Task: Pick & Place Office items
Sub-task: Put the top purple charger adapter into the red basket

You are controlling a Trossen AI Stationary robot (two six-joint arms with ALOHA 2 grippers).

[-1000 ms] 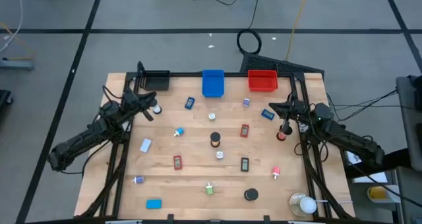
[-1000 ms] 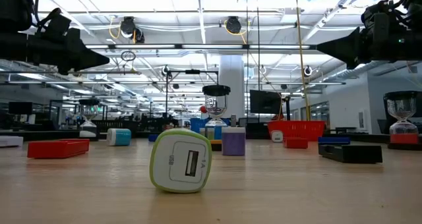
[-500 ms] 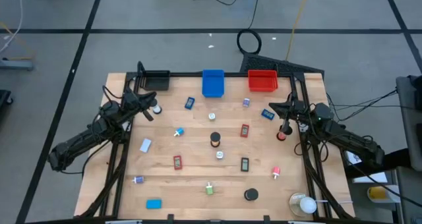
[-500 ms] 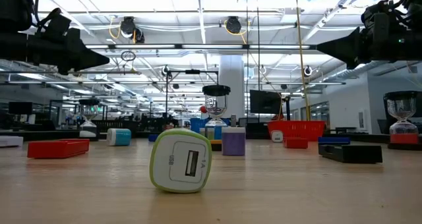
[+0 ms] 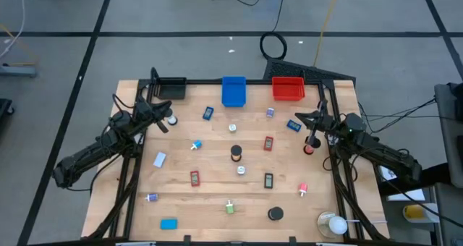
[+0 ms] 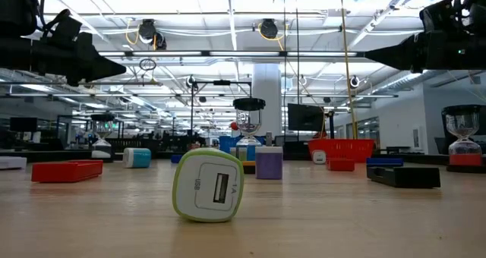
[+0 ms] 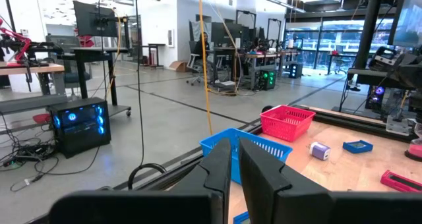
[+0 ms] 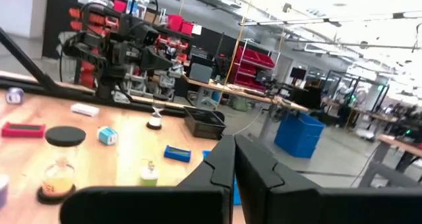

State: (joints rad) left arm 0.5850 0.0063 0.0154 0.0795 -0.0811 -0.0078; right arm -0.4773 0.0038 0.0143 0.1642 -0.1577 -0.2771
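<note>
Left gripper: I see the left gripper [image 5: 168, 105] raised over the table's left rear area, near the black bin [image 5: 170, 87]. In its wrist view the fingers [image 7: 221, 165] stand nearly pressed together, a thin slit between them, nothing pinched.

Right gripper: the right gripper [image 5: 299, 116] hangs over the right rear area, just beside a blue block [image 5: 293, 125]. Its fingers [image 8: 224, 161] are pressed together and hold nothing.

Office items: all I can see lie loose on the wooden table [image 5: 210, 202], none in a bin. A blue block [image 5: 208, 113] sits in front of the blue bin [image 5: 233, 91]; a small purple-topped piece [image 5: 270, 113] sits in front of the red bin [image 5: 287, 88].

Mid-table: a black-topped roll [image 5: 236, 153], a red block [image 5: 268, 143], a white disc [image 5: 241, 171], another red block [image 5: 194, 178], a dark block [image 5: 268, 179].

Near edge: a green-and-white piece [image 5: 229, 208], a black disc [image 5: 275, 214], a light-blue block [image 5: 168, 223].

Low view: the green-rimmed white piece [image 6: 208, 187] stands closest to the camera, upright on the boards.

Other: a roundish white object in a clear holder [image 5: 334, 223] sits at the right near corner.
</note>
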